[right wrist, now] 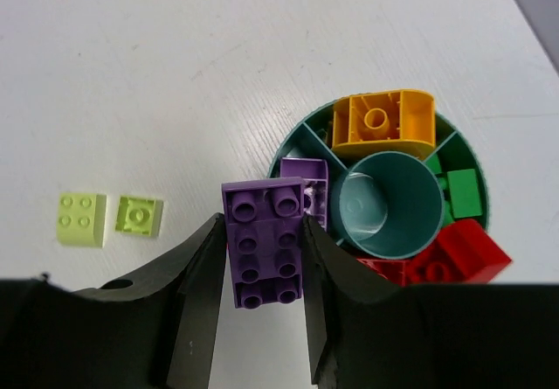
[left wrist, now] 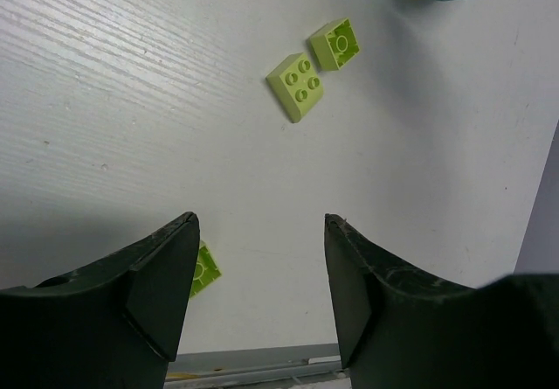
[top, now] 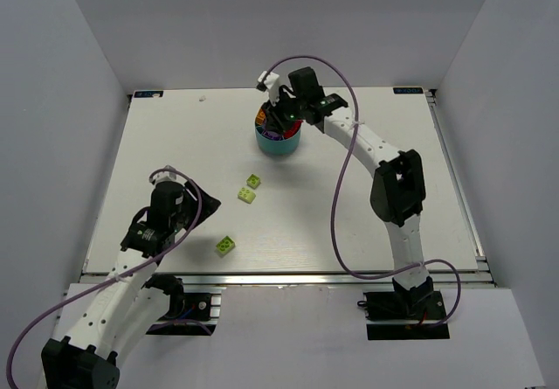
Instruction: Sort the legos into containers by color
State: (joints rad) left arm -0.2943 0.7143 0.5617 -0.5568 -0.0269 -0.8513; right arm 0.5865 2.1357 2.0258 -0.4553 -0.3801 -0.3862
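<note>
Purple lego (right wrist: 265,245) gripped in right claw (right wrist: 260,225), at teal bowl (right wrist: 288,144) rim

A white worktop (top: 175,144) with a faint wood grain fills the booth, closed in by plain pale walls (top: 288,22) on the left, right and back. A metal rail (top: 288,278) runs along its near edge. The light is even and the shadows soft.

There are three lime green bricks (top: 253,180) (top: 247,195) (top: 226,246), two purple bricks (right wrist: 262,245) (right wrist: 307,179), one orange brick (right wrist: 384,122), one dark green brick (right wrist: 463,192), one or perhaps two red bricks (right wrist: 463,249), partly hidden, one teal bowl (top: 278,144) with one central cup (right wrist: 384,205), and two claws (left wrist: 259,232) (right wrist: 262,227).
</note>
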